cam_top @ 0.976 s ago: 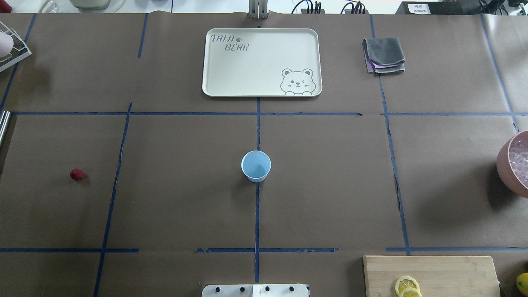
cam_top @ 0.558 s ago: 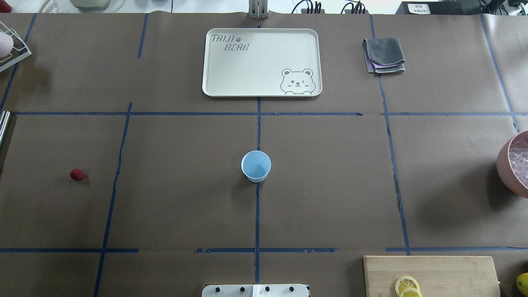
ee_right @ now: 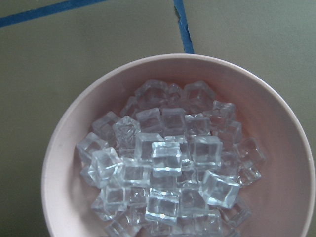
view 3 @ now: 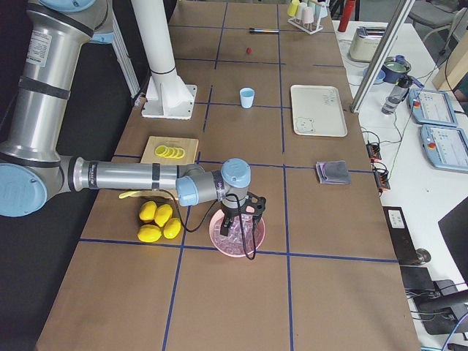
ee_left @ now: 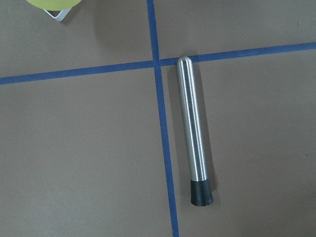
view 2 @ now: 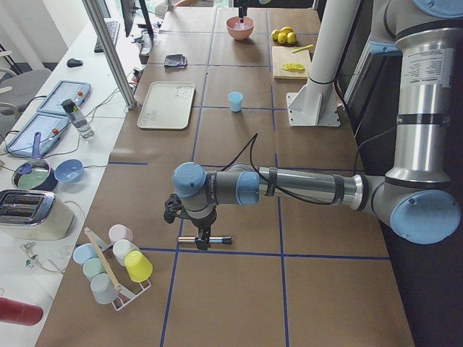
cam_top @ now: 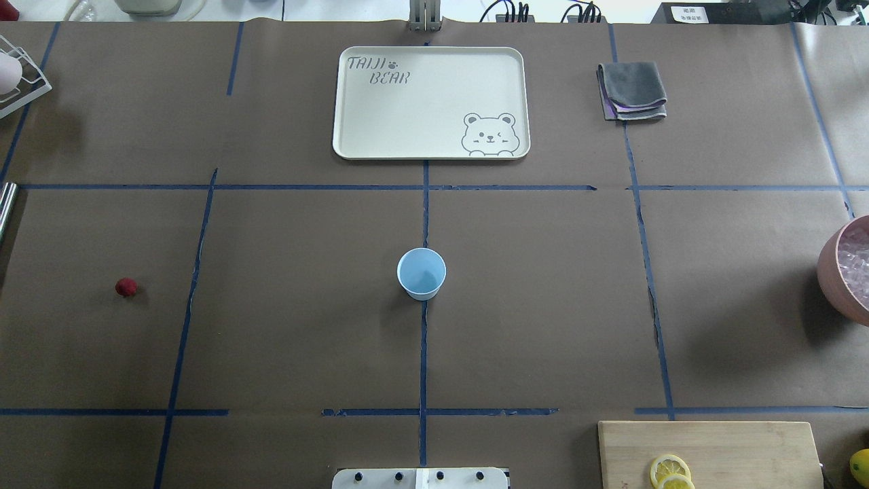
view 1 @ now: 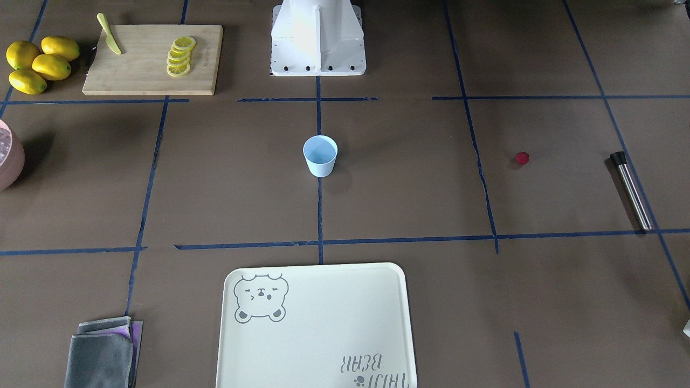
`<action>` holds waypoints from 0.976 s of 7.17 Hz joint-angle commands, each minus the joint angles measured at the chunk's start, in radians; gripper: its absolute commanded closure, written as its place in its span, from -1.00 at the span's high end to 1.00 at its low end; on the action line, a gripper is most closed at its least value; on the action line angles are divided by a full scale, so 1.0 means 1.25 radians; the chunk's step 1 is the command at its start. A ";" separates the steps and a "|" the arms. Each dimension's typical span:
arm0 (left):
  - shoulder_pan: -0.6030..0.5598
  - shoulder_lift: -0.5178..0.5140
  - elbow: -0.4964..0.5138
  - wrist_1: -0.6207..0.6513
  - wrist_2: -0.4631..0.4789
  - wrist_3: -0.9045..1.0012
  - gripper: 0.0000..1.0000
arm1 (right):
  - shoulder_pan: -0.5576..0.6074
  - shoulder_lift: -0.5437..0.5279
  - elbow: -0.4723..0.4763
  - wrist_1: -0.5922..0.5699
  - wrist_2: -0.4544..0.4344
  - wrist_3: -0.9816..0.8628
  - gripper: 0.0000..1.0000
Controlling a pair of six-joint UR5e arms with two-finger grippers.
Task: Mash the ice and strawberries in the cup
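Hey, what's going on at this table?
A two-armed robot is setting up to mash ice and a strawberry in a blue cup. The cup stands in the middle of the table and looks empty. The strawberry lies apart from it, on the robot's left side. The left gripper hangs over a steel rod lying on the table. The right gripper hangs over the pink bowl that holds the ice.
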 commanded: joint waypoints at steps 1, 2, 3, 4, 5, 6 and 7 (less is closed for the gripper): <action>0.000 0.001 -0.003 0.000 0.000 0.000 1.00 | -0.022 0.002 -0.009 0.000 0.002 0.023 0.82; -0.001 0.001 -0.001 0.000 -0.001 0.000 1.00 | -0.024 0.002 -0.011 0.000 0.003 0.024 0.81; 0.000 0.001 0.000 0.000 0.000 -0.002 1.00 | -0.025 0.004 -0.013 0.000 -0.002 0.029 0.81; 0.000 0.001 0.001 0.000 0.000 -0.002 1.00 | -0.025 0.010 -0.014 0.000 -0.003 0.029 0.80; 0.000 0.001 0.004 0.000 0.000 0.000 1.00 | -0.025 0.024 -0.028 0.000 -0.003 0.030 0.79; -0.001 0.001 0.002 0.000 0.000 0.000 1.00 | -0.027 0.035 -0.041 0.000 -0.004 0.030 0.77; -0.001 0.001 -0.001 0.000 0.000 -0.002 1.00 | -0.027 0.038 -0.043 0.000 -0.004 0.047 0.75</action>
